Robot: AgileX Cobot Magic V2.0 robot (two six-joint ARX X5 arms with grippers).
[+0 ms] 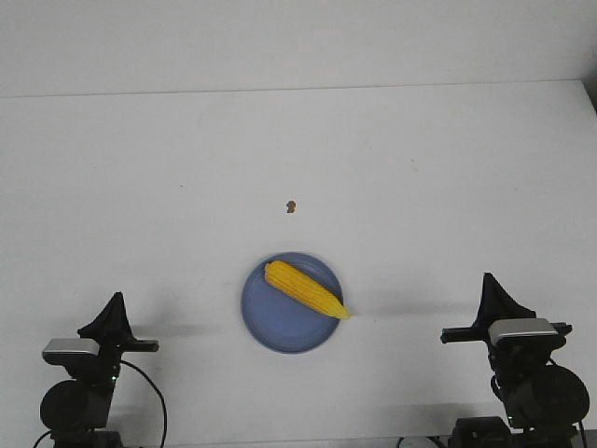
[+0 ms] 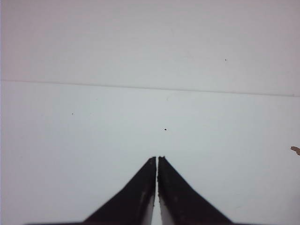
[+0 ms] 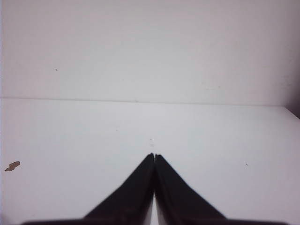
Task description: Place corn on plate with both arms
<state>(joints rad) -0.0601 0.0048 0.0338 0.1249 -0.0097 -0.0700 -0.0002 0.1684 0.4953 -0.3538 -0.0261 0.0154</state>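
No text, label, brand, number or sign can be read in any of the three views; nothing legible is carried by any surface that is shown.

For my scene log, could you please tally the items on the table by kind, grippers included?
Corn: 1, lying on the plate
Plate: 1, light blue
Brown speck: 1
Grippers: 2, left gripper and right gripper, both shut and empty
Total: 5
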